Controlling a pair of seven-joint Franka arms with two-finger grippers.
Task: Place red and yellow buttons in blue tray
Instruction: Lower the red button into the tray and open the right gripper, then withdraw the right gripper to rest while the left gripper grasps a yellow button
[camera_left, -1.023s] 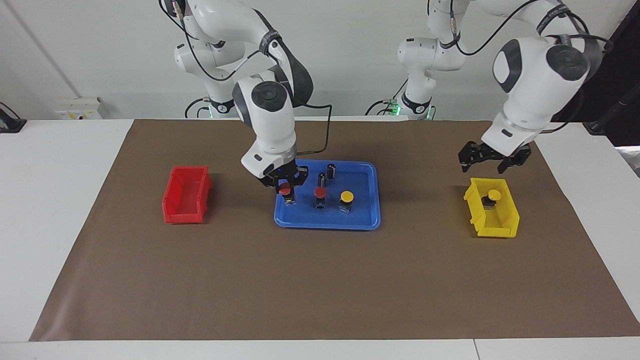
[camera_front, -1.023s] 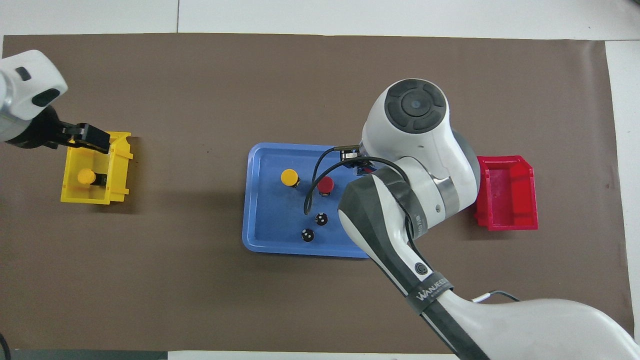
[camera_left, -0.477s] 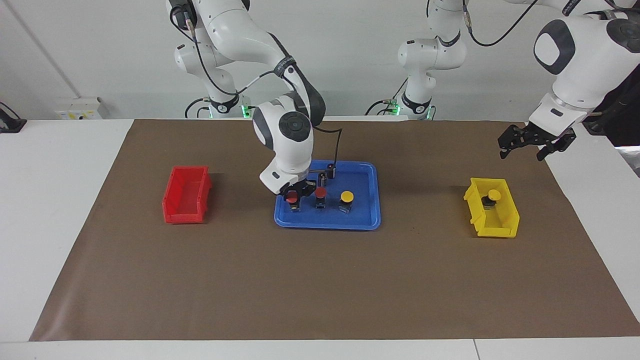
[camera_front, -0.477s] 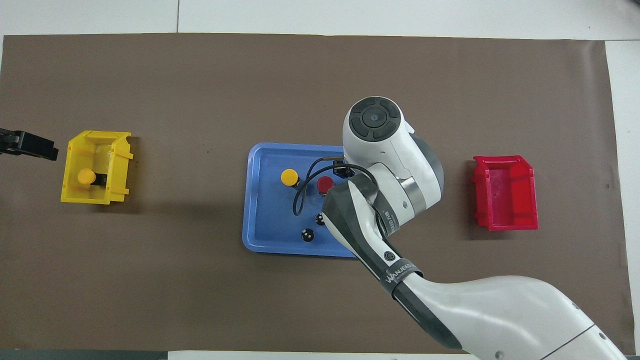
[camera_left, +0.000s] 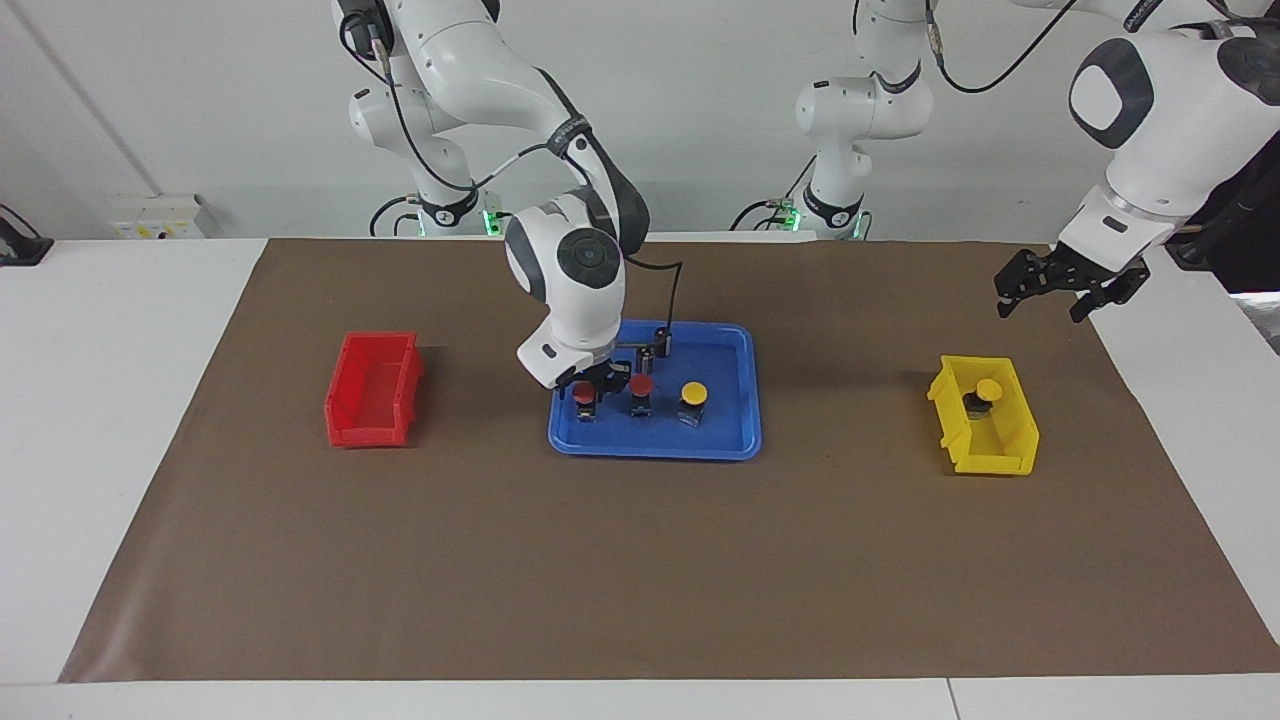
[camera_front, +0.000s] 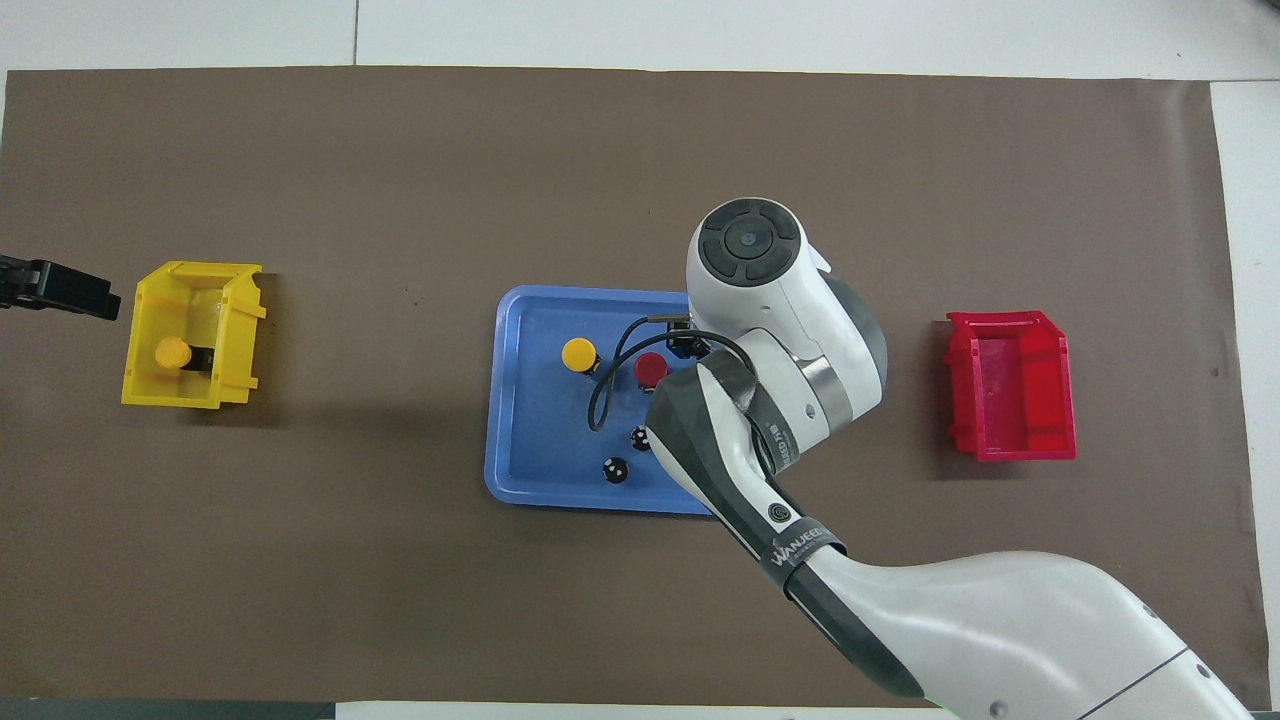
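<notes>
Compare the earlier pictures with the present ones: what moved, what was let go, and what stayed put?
The right end effector came down into the blue tray, set its red button beside the other red button, and appears to be letting go. The left end effector rose and swung outward, away from the yellow bin. Unchanged: the tray's yellow button, the one in the yellow bin, the red bin.

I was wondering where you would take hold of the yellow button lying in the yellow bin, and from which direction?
Probably from straight above, with the fingers closing on the black body just under the cap. The yellow button lies on its side in the yellow bin, body pointing toward the blue tray, and the bin's walls block a sideways approach. The left hand is open and closest.
</notes>
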